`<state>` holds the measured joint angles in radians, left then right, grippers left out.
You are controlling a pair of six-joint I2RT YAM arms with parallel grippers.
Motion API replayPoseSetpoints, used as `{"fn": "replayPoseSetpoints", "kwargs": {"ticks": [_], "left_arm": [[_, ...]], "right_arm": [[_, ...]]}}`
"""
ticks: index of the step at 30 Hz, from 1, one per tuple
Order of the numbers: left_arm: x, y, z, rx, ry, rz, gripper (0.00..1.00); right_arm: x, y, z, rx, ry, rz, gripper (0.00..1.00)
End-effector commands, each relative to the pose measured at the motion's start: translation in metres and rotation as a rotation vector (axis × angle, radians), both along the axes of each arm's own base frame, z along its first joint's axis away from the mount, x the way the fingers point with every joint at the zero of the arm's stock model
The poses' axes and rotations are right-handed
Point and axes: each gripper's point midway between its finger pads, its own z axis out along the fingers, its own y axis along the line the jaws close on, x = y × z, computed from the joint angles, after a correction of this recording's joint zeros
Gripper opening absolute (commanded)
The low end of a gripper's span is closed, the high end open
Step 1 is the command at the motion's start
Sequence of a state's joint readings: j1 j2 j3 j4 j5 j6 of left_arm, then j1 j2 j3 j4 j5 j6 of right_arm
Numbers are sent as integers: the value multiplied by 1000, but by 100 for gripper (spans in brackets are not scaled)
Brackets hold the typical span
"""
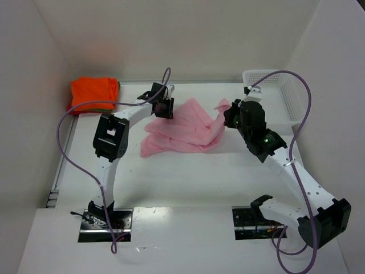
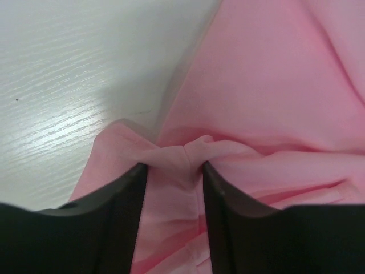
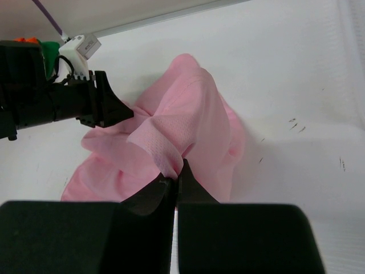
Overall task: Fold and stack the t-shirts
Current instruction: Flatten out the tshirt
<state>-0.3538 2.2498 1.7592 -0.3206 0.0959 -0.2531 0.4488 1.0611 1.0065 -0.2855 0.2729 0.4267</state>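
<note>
Robot lab: white panel walls [image 1: 34,85] box in the worktable [image 1: 188,177].

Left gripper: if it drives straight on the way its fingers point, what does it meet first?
The pink t-shirt: a bunched fold sits between the fingers of the left gripper, with more pink cloth right behind it. How deep the layers go is unclear.

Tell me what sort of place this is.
Probably a robotics lab test cell, not a home: a bare white table boxed in by plain white walls, two cabled robot arms bolted to its near edge, and a pink t-shirt and folded orange t-shirt as practice laundry.
</note>
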Motion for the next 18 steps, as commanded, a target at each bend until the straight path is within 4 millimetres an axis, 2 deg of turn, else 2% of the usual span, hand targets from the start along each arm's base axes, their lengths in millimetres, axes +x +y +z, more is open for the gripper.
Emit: {"fn": "replayPoseSetpoints", "kwargs": {"ticks": [1, 2, 3, 4, 5, 6, 7, 8, 9, 10, 11, 12, 13, 14, 15, 16, 17, 18], "left_arm": [[23, -2, 24, -36, -74, 45, 44], [23, -2, 24, -36, -74, 45, 38], [22, 0, 23, -31, -65, 59, 21], [23, 2, 28, -26, -77, 67, 13], [25, 3, 43, -34, -102, 81, 3], [27, 6, 52, -26, -124, 96, 0], [30, 13, 63, -32, -141, 110, 0], [36, 22, 86, -49, -188, 140, 0], [39, 29, 97, -47, -210, 158, 0], [44, 44, 124, -73, -260, 194, 0], [47, 49, 139, -114, -283, 212, 0], [49, 56, 156, -137, -306, 226, 0], [52, 66, 172, -158, -331, 244, 0], [52, 87, 200, -167, -378, 279, 0], [52, 96, 220, -185, -412, 300, 0], [45, 106, 256, -204, -480, 312, 0], [42, 121, 277, -202, -525, 327, 0], [38, 129, 296, -210, -562, 337, 0]], "right_arm": [[-1, -6, 12, 20, -36, -22, 0], [-1, -6, 12, 20, -36, -22, 0], [-1, -6, 12, 20, -36, -22, 0], [0, -10, 12, 14, -40, -44, 0], [0, -11, 12, 10, -41, -54, 0], [5, -15, 19, 12, -52, -74, 0], [9, -22, 22, 12, -57, -99, 0], [13, -25, 26, 13, -62, -112, 0], [17, -29, 33, 2, -69, -120, 0], [21, -40, 39, -2, -82, -148, 0], [27, -44, 55, -4, -125, -159, 0], [29, -48, 65, 8, -148, -164, 0], [35, -59, 69, -6, -154, -195, 0], [38, -63, 90, 5, -199, -197, 0], [41, -68, 101, -8, -219, -207, 0], [48, -77, 105, -20, -222, -229, 0], [50, -79, 127, -15, -271, -240, 0], [52, -85, 136, -22, -288, -254, 0]]}}
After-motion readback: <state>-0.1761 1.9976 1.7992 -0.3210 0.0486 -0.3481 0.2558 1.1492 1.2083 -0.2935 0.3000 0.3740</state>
